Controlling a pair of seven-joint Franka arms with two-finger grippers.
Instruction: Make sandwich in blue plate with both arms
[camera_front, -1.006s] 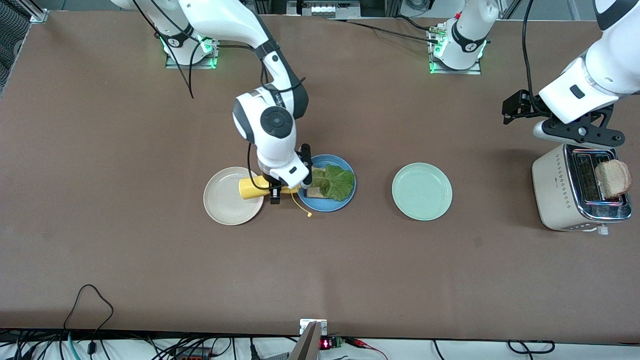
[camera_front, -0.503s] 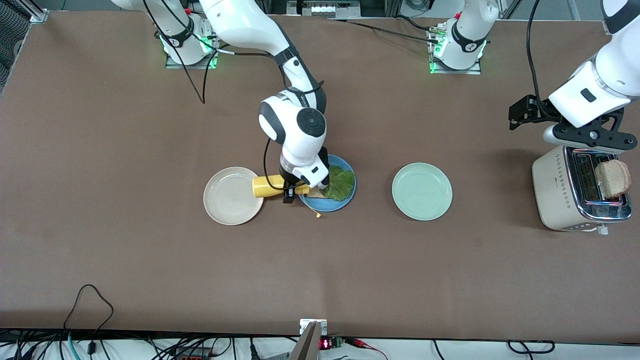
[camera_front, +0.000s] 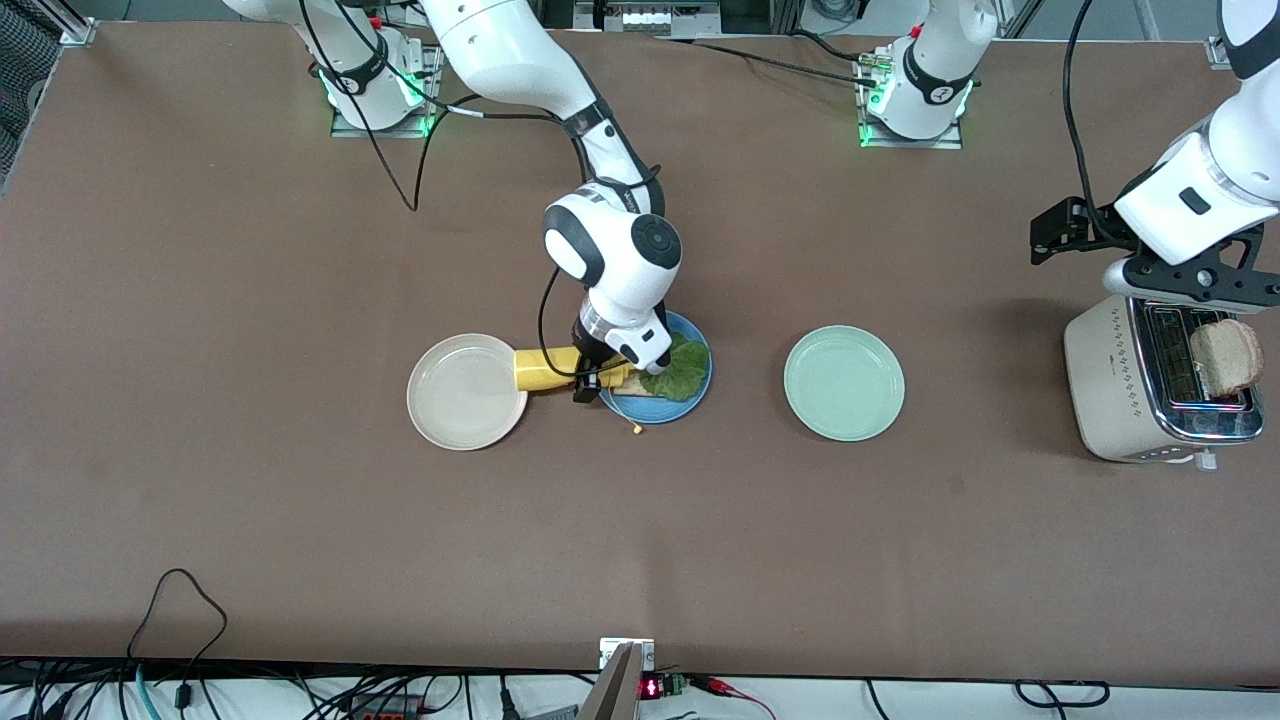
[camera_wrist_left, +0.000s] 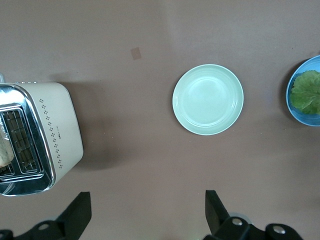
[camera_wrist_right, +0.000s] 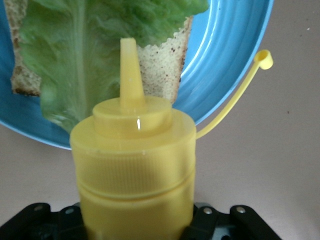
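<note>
**Q:** Since a second ago, what has moved?

**A:** Over that second the right arm has swung toward the left arm's end of the brown tabletop (camera_front: 200, 520), carrying a yellow plastic squeeze bottle (camera_front: 545, 368) from above the round beige plate (camera_front: 466, 392) to the rim of the round medium-blue plate (camera_front: 655, 410). The left arm has drifted slightly toward that tabletop's edge by its own end.

**Q:** How are the grippers set now?

**A:** The right gripper (camera_front: 590, 372) pinches the yellow bottle, which lies on its side in the air with its open nozzle (camera_wrist_right: 128, 65) over the blue plate; the cap dangles on a thin yellow tether (camera_wrist_right: 235, 102). The left gripper (camera_wrist_left: 145, 212) has its fingers spread wide, holding nothing, and hovers beside the cream-and-chrome toaster (camera_front: 1150, 385).

**Q:** Where is the sandwich?

**A:** Half built, near the middle of the tabletop: one brown-crusted white bread slice (camera_wrist_right: 165, 70) on the blue plate, with a crinkled green lettuce leaf (camera_wrist_right: 75, 55) on it. A second bread slice (camera_front: 1225, 357) stands in the toaster slot. The pale green plate (camera_wrist_left: 208, 99) sits between blue plate and toaster.

**Q:** What could go wrong?

**A:** I judge that squeezing now, with the nozzle near the rim, could put sauce on the plate or tabletop. The tether could snag the lettuce and drag it.
</note>
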